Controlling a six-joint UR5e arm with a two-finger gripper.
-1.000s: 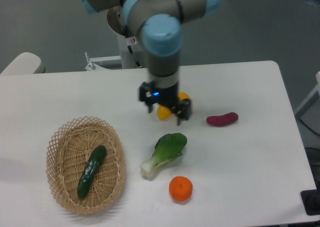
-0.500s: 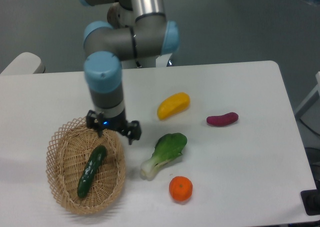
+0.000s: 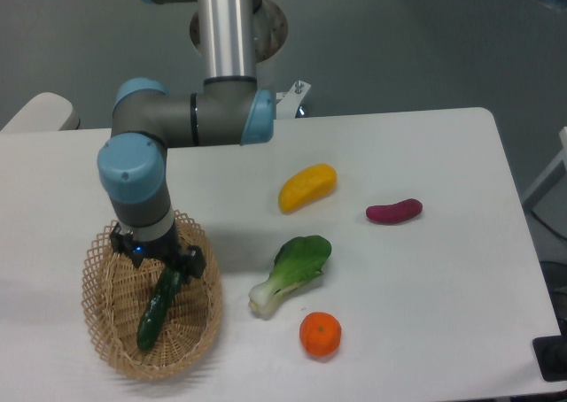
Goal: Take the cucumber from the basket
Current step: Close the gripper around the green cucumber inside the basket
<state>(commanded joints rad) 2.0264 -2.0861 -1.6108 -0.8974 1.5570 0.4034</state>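
Observation:
The cucumber (image 3: 153, 316) is slim, dark green and glossy. It lies lengthwise in the oval tan wicker basket (image 3: 106, 349) at the front left of the table. My gripper (image 3: 159, 261) hangs straight over the basket, open, its two fingers on either side of the cucumber's upper end. The wrist hides that end. I cannot tell whether the fingers touch the cucumber.
A leafy bok choy (image 3: 291, 274) lies right of the basket, with an orange (image 3: 320, 334) in front of it. A yellow vegetable (image 3: 306, 187) and a purple-red oblong vegetable (image 3: 394, 211) lie further right. The arm's upright column (image 3: 226, 30) stands behind the table.
The gripper has swung from the yellow vegetable at the table's middle leftward to the basket, then lowered over the cucumber's upper end. The cucumber has not moved.

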